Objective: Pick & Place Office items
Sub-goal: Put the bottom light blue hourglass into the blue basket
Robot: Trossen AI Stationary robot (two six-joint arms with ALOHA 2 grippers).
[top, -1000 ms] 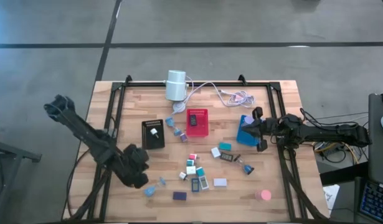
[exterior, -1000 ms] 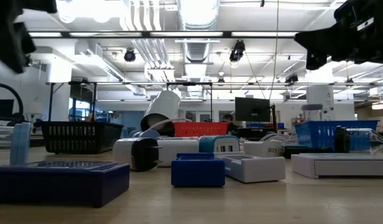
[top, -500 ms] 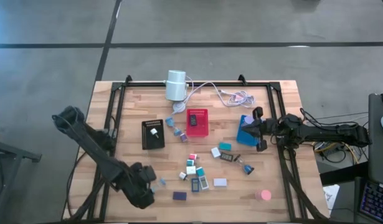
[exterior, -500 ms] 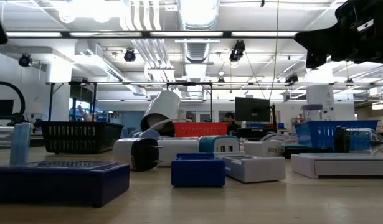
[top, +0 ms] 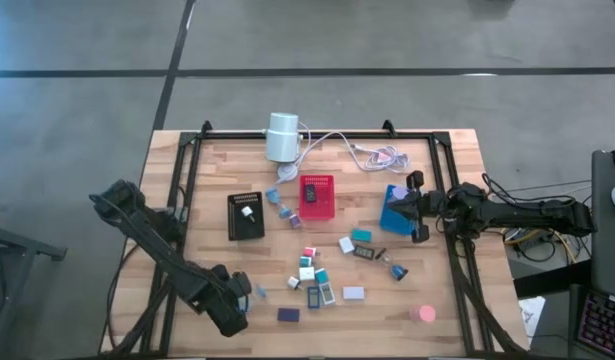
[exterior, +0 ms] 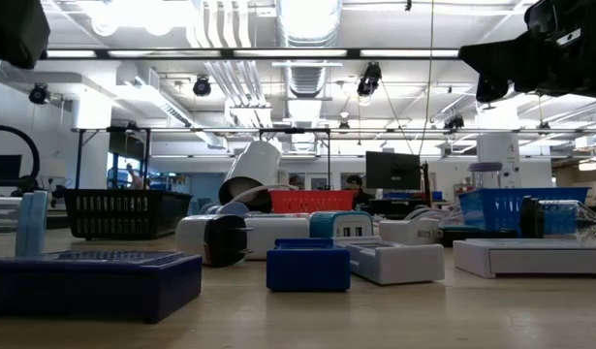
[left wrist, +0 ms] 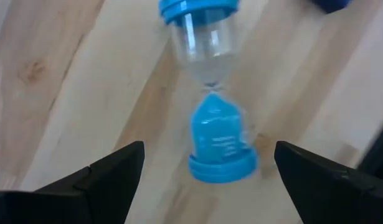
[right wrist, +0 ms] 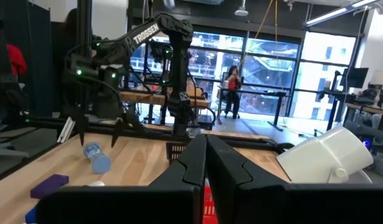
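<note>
Hovering wide open and empty over a blue sand timer [left wrist: 215, 118] lying on the near-left table [top: 457, 160], the left gripper [top: 230, 312] has just spread its fingers and dropped lower, apparently readying a pickup, while the shut right gripper [top: 415, 208] waits beside the blue tray [top: 392, 214], one of three trays.

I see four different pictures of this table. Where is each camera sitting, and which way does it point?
High view: above the table, looking straight down; both arms show, left gripper near the front edge, right gripper by the blue tray.
Low view: at tabletop height, looking level across the items into the room; dark arm parts in the upper corners.
Left wrist view: past its open fingers, down onto a blue sand timer.
Right wrist view: past its shut fingers across the table.
Shared: both wrist views show the timer.
</note>
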